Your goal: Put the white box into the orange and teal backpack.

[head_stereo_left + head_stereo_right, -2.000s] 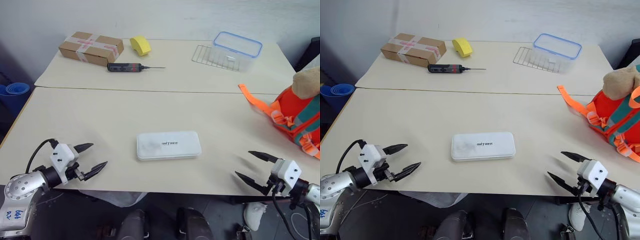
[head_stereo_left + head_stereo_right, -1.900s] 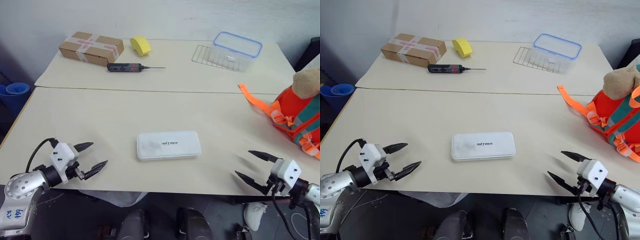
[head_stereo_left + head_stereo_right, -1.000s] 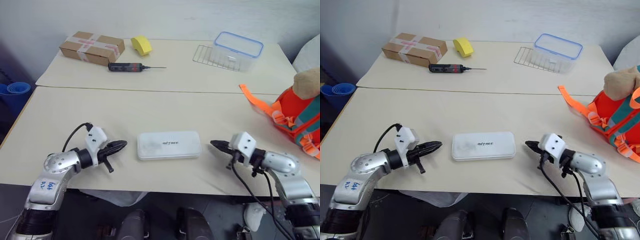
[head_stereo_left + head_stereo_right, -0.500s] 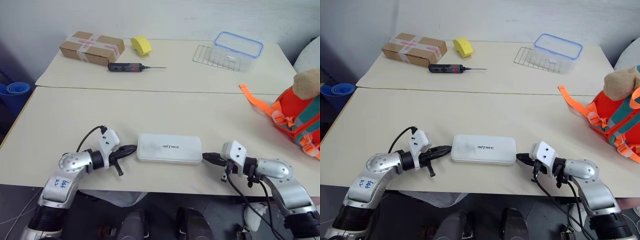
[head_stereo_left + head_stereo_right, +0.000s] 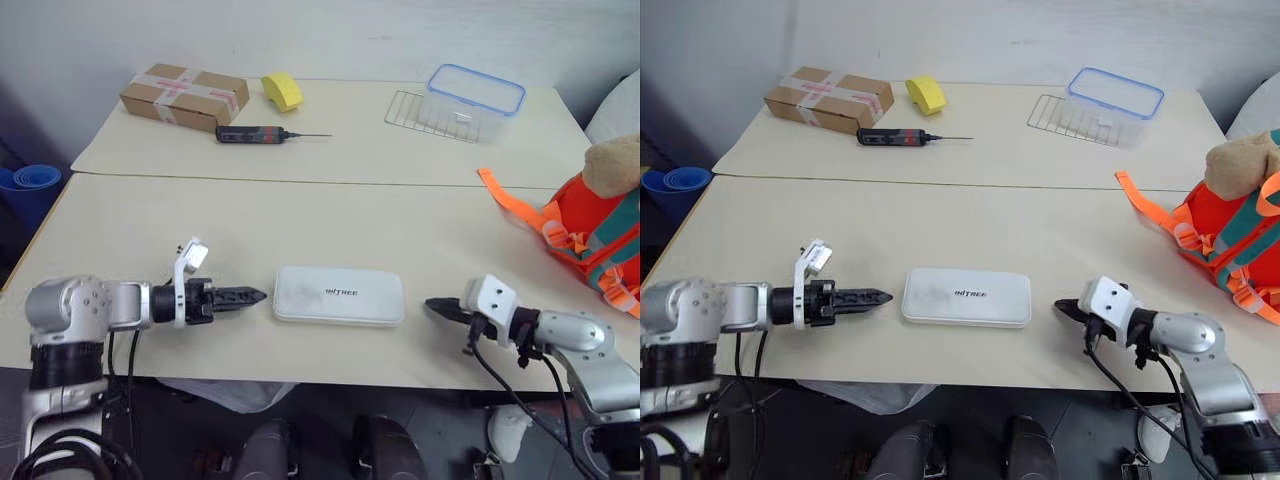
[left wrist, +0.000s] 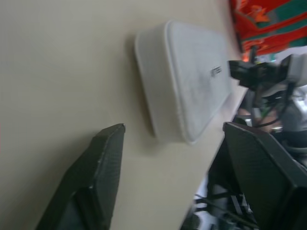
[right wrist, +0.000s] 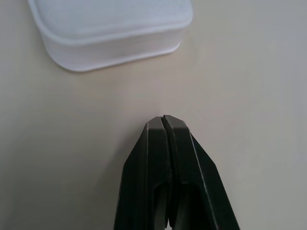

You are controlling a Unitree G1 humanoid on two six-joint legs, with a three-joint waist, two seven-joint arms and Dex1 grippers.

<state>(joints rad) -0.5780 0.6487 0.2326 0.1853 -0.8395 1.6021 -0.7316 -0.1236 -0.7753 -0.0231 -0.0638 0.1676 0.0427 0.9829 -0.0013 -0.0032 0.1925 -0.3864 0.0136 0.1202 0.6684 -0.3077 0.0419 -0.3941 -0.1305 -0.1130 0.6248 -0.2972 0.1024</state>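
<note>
1. Two tables are seen pushed together; the near table (image 5: 200, 230) bears the white box (image 5: 339, 295), which lies flat near the front edge with its dark lettering facing up.
2. The left gripper (image 6: 168, 172) is levelled at the box's left end, just beside it and apart from it; in the left wrist view its fingers (image 6: 103, 167) are spread wide with nothing between them.
3. The right gripper (image 7: 164, 125) is aimed at the box's right end, with bare tabletop left between; its fingers are pressed together and nothing is held.
4. The orange and teal backpack (image 5: 1230, 240) is placed at the right edge of the near table, well apart from the box, its tan plush bear head on top and an orange strap (image 5: 510, 205) trailing over the tabletop.
5. On the far table are set a brown taped cardboard box (image 5: 183, 95), a yellow sponge (image 5: 282, 90), a black screwdriver (image 5: 262, 133), a wire rack (image 5: 425, 112) and a clear blue-rimmed container (image 5: 476, 92).
</note>
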